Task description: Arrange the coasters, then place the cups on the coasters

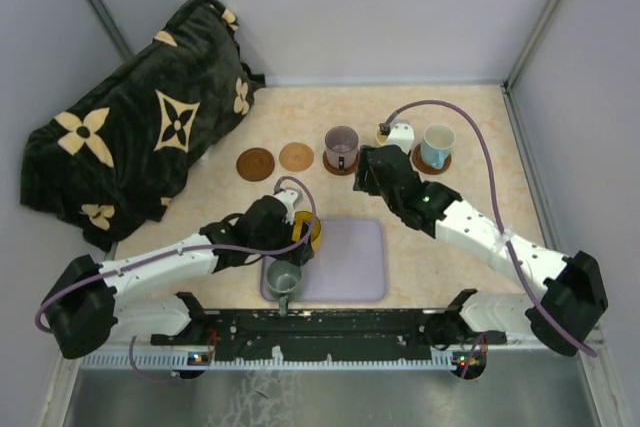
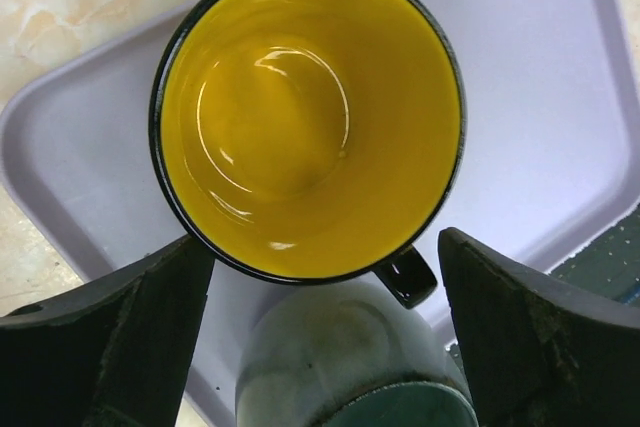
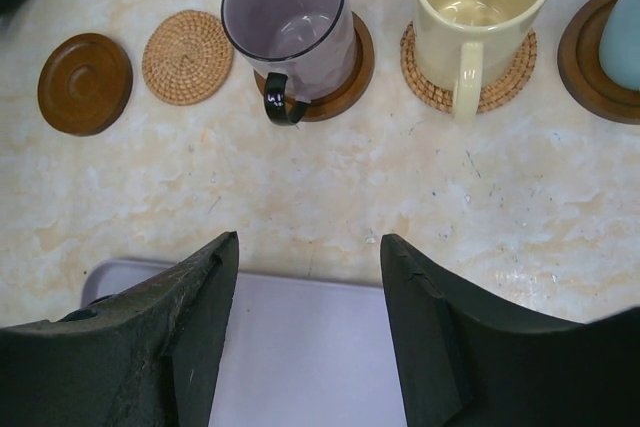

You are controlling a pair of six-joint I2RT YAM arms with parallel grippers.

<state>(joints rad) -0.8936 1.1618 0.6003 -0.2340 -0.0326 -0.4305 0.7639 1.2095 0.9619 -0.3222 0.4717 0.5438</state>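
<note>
**Item:** yellow cup (image 2: 310, 117), glazed ceramic with a dark rim and a small looped handle.
**Location:** far-left corner of the lavender tray (image 1: 350, 267).
**Handling (judged):** rigid, moderately heavy for its size, and slick with glaze, so it is liable to chip if knocked. It is best taken across the rim and wall, clear of the handle, which points toward the grey-green cup (image 1: 283, 277).
**Left gripper** (image 2: 325, 247): jaws spread wide, straddling the yellow cup's near side, nothing clamped.
**Obstruction:** the grey-green cup stands at the tray's near-left edge, just beside the yellow cup's handle. A low or swinging lift may nudge it.
**Free seats:** dark coaster (image 3: 85, 82) and woven coaster (image 3: 188, 57), both bare, lie side by side on the tabletop (image 3: 400, 177) beyond the tray's far-left corner.
**Filled seats, beyond the tray's far edge:** mauve cup (image 3: 290, 17), cream cup (image 3: 480, 7) and blue-and-white cup (image 1: 437, 142), each on one of the occupied coasters (image 3: 355, 72).
**Right gripper** (image 3: 308, 247): jaws parted, empty, above the tray's far edge.
**Other:** dark patterned blanket (image 1: 140, 147), well to the tray's far left.
</note>
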